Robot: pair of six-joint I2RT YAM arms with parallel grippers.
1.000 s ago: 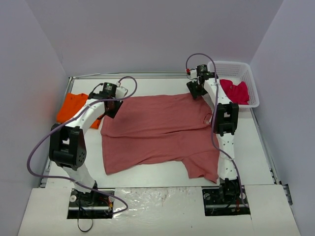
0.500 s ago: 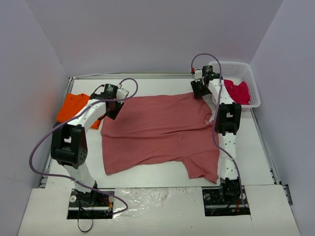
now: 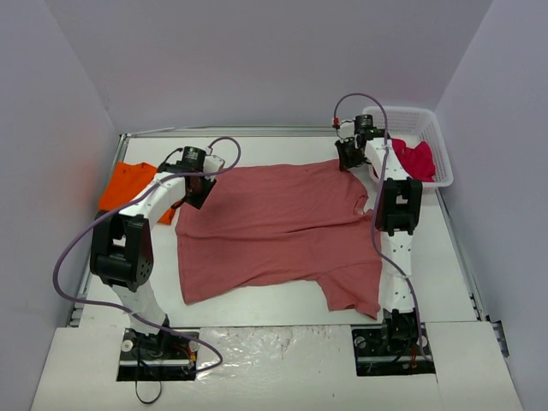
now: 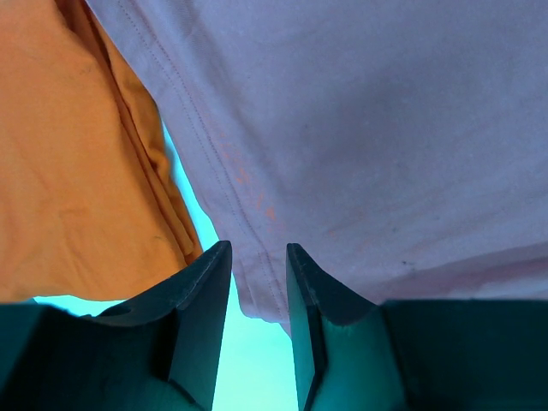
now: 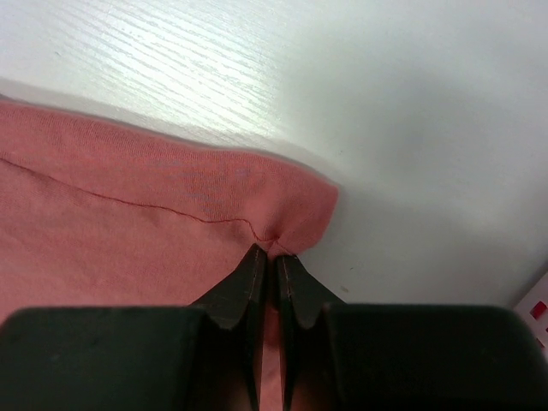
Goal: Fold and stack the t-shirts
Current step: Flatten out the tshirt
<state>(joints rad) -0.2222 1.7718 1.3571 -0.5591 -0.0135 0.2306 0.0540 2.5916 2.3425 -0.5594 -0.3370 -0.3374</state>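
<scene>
Both claws at the far corners of the spread brick-red t-shirt (image 3: 274,227)

The brick-red t-shirt lies flat in the middle of the white surface (image 3: 257,301), one sleeve pointing to the near right; the right claw (image 5: 267,253) is pinched tight on the shirt's far right corner, the cloth puckering at its tips; the left claw (image 4: 257,248) sits at the far left corner with a narrow gap between its jaws, the hem just at the tips and no firm grip visible; the orange t-shirt (image 3: 124,184) lies at the left edge, just beside that corner; the crimson-pink t-shirt (image 3: 415,158) sits crumpled in the white basket (image 3: 428,128) at the far right.
</scene>
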